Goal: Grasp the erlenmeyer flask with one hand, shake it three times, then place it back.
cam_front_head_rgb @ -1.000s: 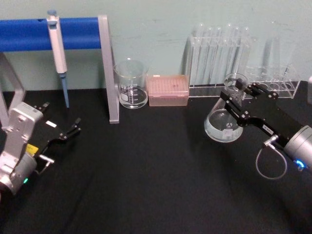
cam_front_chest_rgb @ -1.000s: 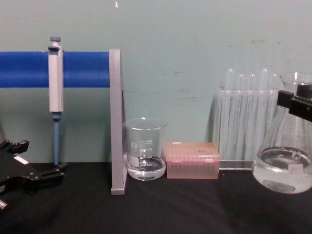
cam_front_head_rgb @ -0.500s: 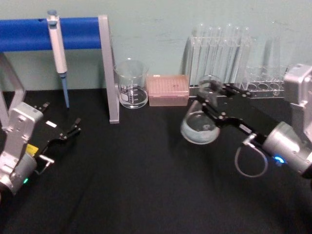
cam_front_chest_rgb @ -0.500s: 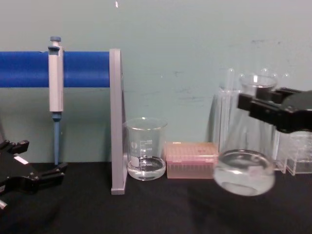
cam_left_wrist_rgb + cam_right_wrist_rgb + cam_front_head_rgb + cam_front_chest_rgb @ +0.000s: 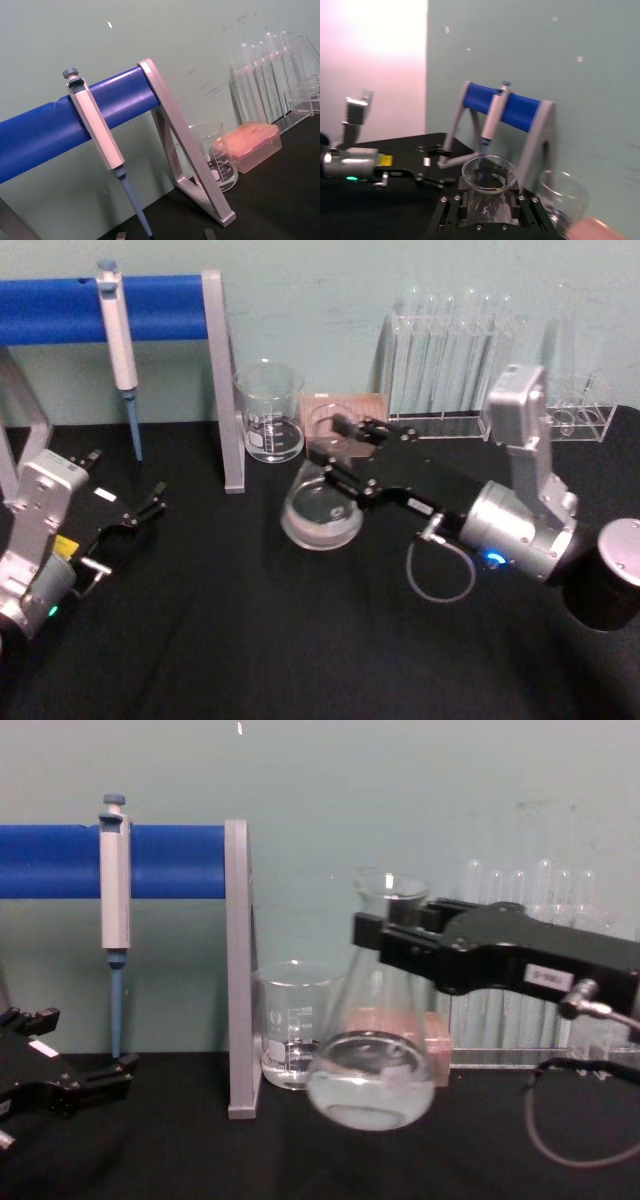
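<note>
The right gripper [image 5: 338,448] reaches across the middle of the black tabletop [image 5: 250,640], its fingers clamped on the narrow neck of the flask [image 5: 320,512]. The flask is tipped slightly, with a little clear liquid pooled in its wide base. It seems to hang just clear of the tabletop, though the chest view leaves that uncertain. It sits in front of the beaker [image 5: 268,415] and the pink box [image 5: 437,1045]. The left gripper [image 5: 128,480] rests at the left edge of the tabletop, fingers spread apart and holding nothing.

Laboratory, test tube rack [image 5: 442,360], glass beaker [image 5: 268,412], pipette [image 5: 118,340] on stand [image 5: 222,390]
</note>
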You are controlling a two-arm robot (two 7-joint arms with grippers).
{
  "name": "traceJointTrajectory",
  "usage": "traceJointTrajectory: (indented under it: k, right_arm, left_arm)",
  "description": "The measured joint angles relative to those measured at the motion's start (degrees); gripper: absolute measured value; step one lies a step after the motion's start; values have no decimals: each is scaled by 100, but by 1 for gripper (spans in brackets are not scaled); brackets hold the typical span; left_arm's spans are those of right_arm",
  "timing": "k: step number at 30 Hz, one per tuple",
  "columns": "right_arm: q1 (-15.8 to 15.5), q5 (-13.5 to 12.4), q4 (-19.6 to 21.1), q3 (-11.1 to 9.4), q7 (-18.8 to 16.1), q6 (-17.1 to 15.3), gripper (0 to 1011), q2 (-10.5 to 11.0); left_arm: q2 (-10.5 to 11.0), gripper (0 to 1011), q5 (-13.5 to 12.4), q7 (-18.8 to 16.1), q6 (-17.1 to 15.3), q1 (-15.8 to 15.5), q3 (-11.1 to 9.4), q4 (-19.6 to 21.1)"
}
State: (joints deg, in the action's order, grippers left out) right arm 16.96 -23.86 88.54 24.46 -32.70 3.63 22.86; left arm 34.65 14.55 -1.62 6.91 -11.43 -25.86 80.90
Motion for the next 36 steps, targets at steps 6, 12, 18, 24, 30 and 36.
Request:
traceJointTrajectory:
  k: [6, 12, 18, 24, 30, 36]
  right_arm:
    - [188, -53, -117, 271, -160, 13, 456, -84]
    - [293, -92, -175, 426, -190, 34, 456, -106]
    - [347, -118, -201, 516, -188, 61, 457, -91]
    - [390, -134, -227, 567, -168, 71, 456, -82]
    - [431, -145, -274, 600, -154, 81, 456, -86]
    - [489, -155, -380, 639, -163, 84, 457, -109]
  left_arm:
    - [0, 1001, 0, 0, 0, 0, 0, 0]
    - [0, 1001, 0, 0, 0, 0, 0, 0]
    - [0, 1001, 0, 0, 0, 0, 0, 0]
    - [0, 1001, 0, 0, 0, 0, 0, 0]
    - [0, 1001, 0, 0, 0, 0, 0, 0]
    - [0, 1001, 0, 0, 0, 0, 0, 0]
